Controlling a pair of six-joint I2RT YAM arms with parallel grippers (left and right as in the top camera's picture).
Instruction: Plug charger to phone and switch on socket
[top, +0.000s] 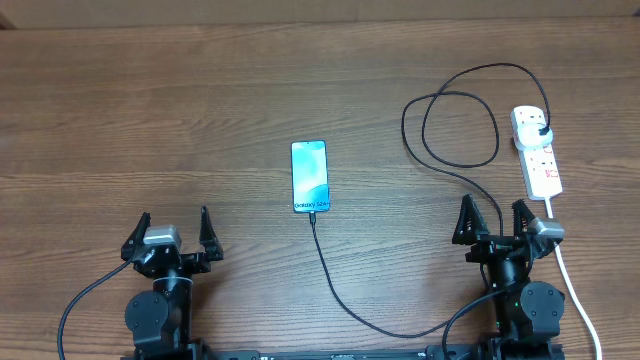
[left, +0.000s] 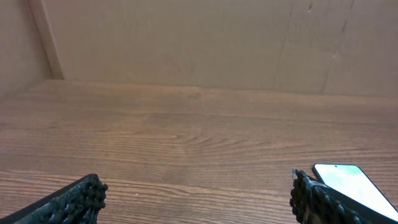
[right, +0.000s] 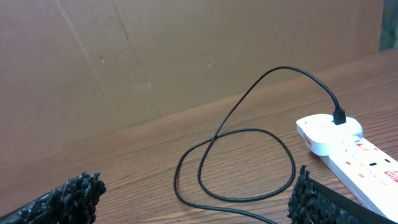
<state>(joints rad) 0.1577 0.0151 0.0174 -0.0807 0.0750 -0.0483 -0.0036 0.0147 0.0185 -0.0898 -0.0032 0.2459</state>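
the left gripper (top: 174, 216) is spread wide, holding nothing and touching nothing. it sits to the left of the phone (top: 309, 176) and nearer the robot, well apart from it. in the left wrist view its two black ribbed fingers (left: 84, 198) stand at opposite sides of the frame with bare wooden table (left: 186, 124) between them, and the phone's lit corner shows just past the right-hand finger.

the right gripper (top: 492, 208) is just as wide and also empty. it sits to the right of the phone and nearer the robot, well apart from it.

the phone lies flat, screen up and glowing blue-teal, with dark text at its near end. the charger (top: 330, 275) meets the phone's near short edge with its tip. from there the thin black cable runs toward the robot, curves to the right of the phone, and passes close by the right gripper. it then loops twice farther out and ends in a black plug (right: 339, 116) seated in the socket (top: 538, 155).

the socket lies far right of the phone, beyond the right gripper. i cannot tell how its switches are set.
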